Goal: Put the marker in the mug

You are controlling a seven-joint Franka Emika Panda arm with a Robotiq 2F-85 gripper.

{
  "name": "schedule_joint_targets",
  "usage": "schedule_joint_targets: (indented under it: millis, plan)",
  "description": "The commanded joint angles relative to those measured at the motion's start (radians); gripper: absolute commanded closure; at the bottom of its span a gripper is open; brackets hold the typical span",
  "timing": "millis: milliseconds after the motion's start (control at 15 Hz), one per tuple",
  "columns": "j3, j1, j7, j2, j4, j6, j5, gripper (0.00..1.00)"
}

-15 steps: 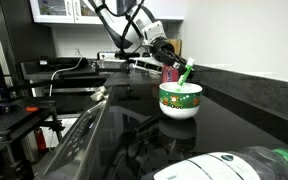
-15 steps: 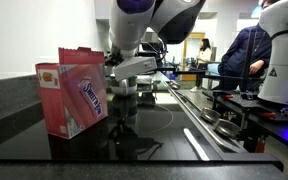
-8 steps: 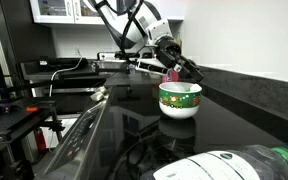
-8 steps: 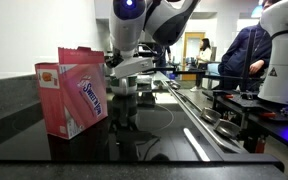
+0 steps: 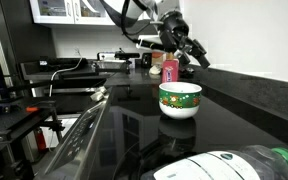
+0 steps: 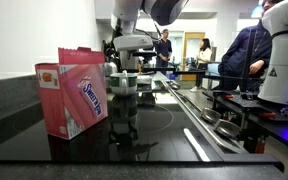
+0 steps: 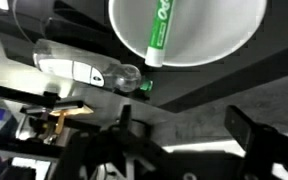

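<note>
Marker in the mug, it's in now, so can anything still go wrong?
Maybe. The marker rests with one end near the rim of the mug, so a bump might tip it out. The open jaws seem close to the pink container and could knock it when leaving. The bottle lies on its side and might roll.

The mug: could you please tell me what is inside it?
The green marker lies inside the mug; its far end is cut off by the wrist view's edge.

I see the marker [image 7: 154, 30] lying inside the mug [image 5: 180, 100]. Behind the mug stands a small container [image 5: 170, 69]. In front of the mug, a bottle [image 5: 234, 165] lies on the same counter [image 5: 246, 112].
</note>
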Motion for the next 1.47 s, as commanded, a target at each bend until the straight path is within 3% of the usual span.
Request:
schedule_joint_targets:
  millis: [0, 400, 467, 533, 800, 1067, 1400]
  plan:
    - [-0.005, -0.068, -0.265, -0.147, -0.126, 0.152, 0.190, 0.00]
    - [-0.048, -0.101, -0.859, -0.287, -0.255, 0.297, 0.644, 0.00]
    - [0.011, -0.157, -0.950, -0.305, -0.274, 0.291, 0.710, 0.00]
    - [-0.035, -0.109, -1.066, -0.321, -0.286, 0.277, 0.812, 0.00]
    - [-0.035, -0.092, -1.443, -0.371, -0.290, 0.133, 1.097, 0.00]
    - [-0.047, -0.079, -1.646, -0.388, -0.245, -0.103, 1.149, 0.00]
    - [-0.048, -0.060, -1.764, -0.373, -0.169, -0.368, 1.032, 0.00]
